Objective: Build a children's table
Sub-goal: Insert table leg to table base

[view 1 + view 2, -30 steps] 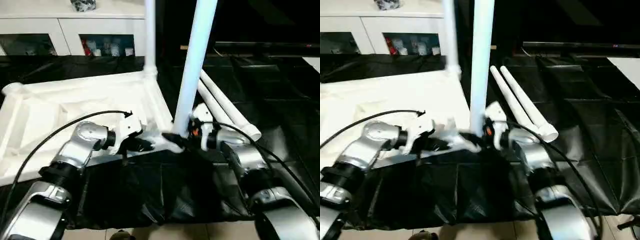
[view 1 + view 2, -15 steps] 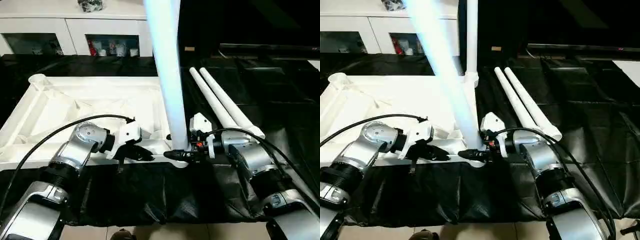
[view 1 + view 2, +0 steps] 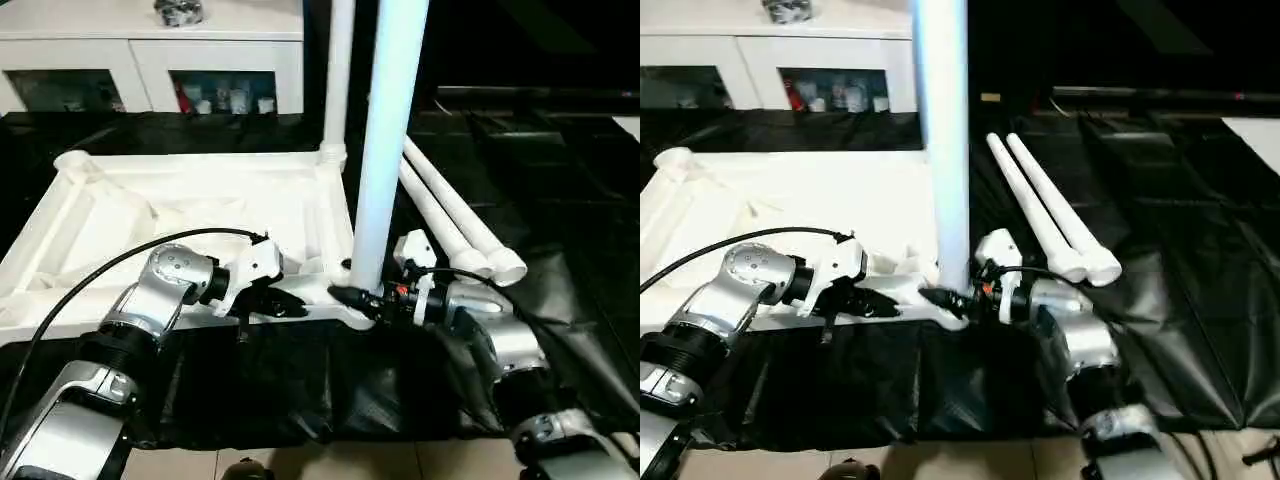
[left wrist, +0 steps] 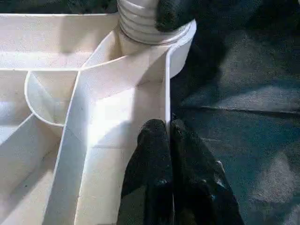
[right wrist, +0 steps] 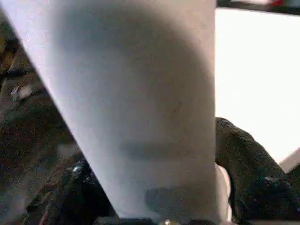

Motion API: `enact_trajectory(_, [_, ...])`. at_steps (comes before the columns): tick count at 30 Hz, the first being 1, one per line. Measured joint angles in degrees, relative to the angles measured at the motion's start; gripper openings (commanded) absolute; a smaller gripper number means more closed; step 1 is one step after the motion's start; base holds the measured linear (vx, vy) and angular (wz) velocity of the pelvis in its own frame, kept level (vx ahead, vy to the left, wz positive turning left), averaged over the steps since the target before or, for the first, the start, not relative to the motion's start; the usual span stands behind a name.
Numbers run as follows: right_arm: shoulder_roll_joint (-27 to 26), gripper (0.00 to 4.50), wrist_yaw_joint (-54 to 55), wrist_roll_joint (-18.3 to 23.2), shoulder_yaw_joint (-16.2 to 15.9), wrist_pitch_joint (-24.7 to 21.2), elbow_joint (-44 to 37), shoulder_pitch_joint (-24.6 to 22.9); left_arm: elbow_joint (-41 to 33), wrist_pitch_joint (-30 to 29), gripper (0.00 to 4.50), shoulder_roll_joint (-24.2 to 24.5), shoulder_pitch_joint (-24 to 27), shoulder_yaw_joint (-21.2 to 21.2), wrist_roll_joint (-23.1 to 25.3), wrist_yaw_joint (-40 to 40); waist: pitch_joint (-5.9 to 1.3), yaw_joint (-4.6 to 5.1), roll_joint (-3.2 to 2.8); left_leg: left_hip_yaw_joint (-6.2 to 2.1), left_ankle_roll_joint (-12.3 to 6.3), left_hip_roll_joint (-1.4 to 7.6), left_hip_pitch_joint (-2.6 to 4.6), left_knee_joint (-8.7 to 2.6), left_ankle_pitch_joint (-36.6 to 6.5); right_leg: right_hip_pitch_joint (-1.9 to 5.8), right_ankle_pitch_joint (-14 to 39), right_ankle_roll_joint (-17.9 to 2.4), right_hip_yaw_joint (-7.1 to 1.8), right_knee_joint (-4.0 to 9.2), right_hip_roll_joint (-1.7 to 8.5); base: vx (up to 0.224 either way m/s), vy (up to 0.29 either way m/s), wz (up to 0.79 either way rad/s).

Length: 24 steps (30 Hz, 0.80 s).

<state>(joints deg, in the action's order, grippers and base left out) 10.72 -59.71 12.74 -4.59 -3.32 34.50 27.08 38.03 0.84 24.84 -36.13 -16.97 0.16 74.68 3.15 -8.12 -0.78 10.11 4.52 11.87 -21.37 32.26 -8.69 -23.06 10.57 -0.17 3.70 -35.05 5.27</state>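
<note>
Over the last second the leg (image 3: 385, 150) held by the right gripper (image 3: 362, 300) swung from a lean back to nearly upright over the near right corner socket of the top (image 3: 190, 215). That suggests seating was under way, though whether its threaded end had engaged the socket could not be confirmed. The right gripper's fingers straddled the leg's base, while the left gripper (image 4: 166, 154) was pinched closed on the top's near rim. The all-white top lay ribbed side up on the black-covered bench, one leg already upright at its far right corner and two spare legs (image 3: 455, 215) lying just beside its right edge.
</note>
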Motion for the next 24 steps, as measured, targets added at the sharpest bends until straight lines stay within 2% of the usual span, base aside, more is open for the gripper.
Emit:
enact_trajectory(1, [-0.3,2.69,0.6,0.2,0.4,0.3,0.1,-0.1,0.1,0.1,0.43,-0.5,0.0,0.3,0.0,-0.4,0.04,-0.02,-0.07,-0.01,0.00,0.01,0.00,-0.01,0.0,0.00,0.0,0.0,0.01,0.00,0.00,0.000,0.000,0.00])
enact_trajectory(2, [-0.6,2.69,1.1,0.4,0.9,0.6,0.2,-0.1,0.6,0.0,0.54,-0.9,0.0,0.9,-0.6,-0.6,0.07,0.00,-0.13,-0.01,0.00,0.01,-0.01,0.00,0.0,-0.01,0.0,0.0,0.01,0.00,0.00,0.000,0.000,0.00])
enact_trajectory(7, [-2.0,2.69,2.2,0.9,1.8,2.2,2.4,-0.2,-1.8,-3.4,0.97,-2.3,-2.2,7.2,-9.4,1.7,0.04,0.24,-0.20,-0.02,0.00,0.02,-0.01,0.00,0.0,-0.03,0.0,0.0,0.02,0.00,-0.05,0.000,0.000,0.00])
enact_trajectory(9, [-2.1,2.69,2.2,0.9,1.8,2.5,2.8,-0.2,-3.6,-5.6,1.01,-2.2,-3.1,8.8,-12.2,3.3,-0.01,0.31,-0.27,-0.02,0.00,0.02,0.03,-0.01,0.0,-0.02,0.0,0.0,0.00,0.00,-0.05,0.000,0.000,0.00])
enact_trajectory(10, [-2.2,2.68,2.3,1.0,1.8,2.6,2.9,-0.2,-4.8,-8.0,1.22,-2.3,-3.2,9.8,-14.4,4.6,-0.02,0.35,-0.29,-0.01,0.00,0.02,0.05,-0.01,0.0,-0.01,0.0,0.0,-0.01,0.00,-0.05,0.000,0.000,0.00])
enact_trajectory(13, [-2.2,2.68,2.1,1.1,1.9,2.7,3.3,-0.1,-6.1,-12.1,1.38,-3.0,-3.2,11.1,-17.6,6.2,-0.02,0.27,-0.29,0.00,0.00,0.02,0.06,0.01,0.0,0.00,0.0,0.0,0.00,-0.01,-0.05,0.000,0.000,0.00])
enact_trajectory(17, [-2.2,2.68,2.0,1.1,1.9,2.7,4.0,0.3,-7.0,-13.7,1.76,-5.9,-3.3,11.6,-19.3,5.0,-0.02,0.26,-0.28,0.00,0.00,0.02,0.08,0.04,0.0,0.04,0.0,0.0,-0.01,-0.01,-0.04,0.000,0.000,0.00])
enact_trajectory(20, [-2.1,2.68,1.6,1.2,2.1,2.6,4.3,0.5,-6.8,-15.4,1.87,-9.7,-4.3,12.2,-20.5,1.9,-0.02,0.20,-0.28,-0.01,0.00,0.02,0.08,0.04,0.0,0.05,0.0,0.0,-0.01,-0.02,-0.04,0.000,0.000,0.00])
enact_trajectory(21, [-2.0,2.68,1.5,1.4,2.1,2.6,4.3,0.5,-6.8,-15.8,2.07,-10.1,-4.5,12.3,-20.8,1.5,-0.02,0.25,-0.28,0.00,0.00,0.02,0.08,0.03,0.0,0.04,0.0,0.0,-0.01,-0.02,-0.04,0.000,0.000,0.00])
enact_trajectory(24, [-1.9,2.68,0.8,1.3,2.1,2.7,4.3,0.6,-6.8,-16.6,2.20,-11.4,-5.3,12.4,-21.3,-0.2,-0.02,0.35,-0.28,-0.01,0.00,0.02,0.09,0.01,0.0,0.04,0.0,0.0,0.01,-0.02,-0.05,0.000,0.000,0.00])
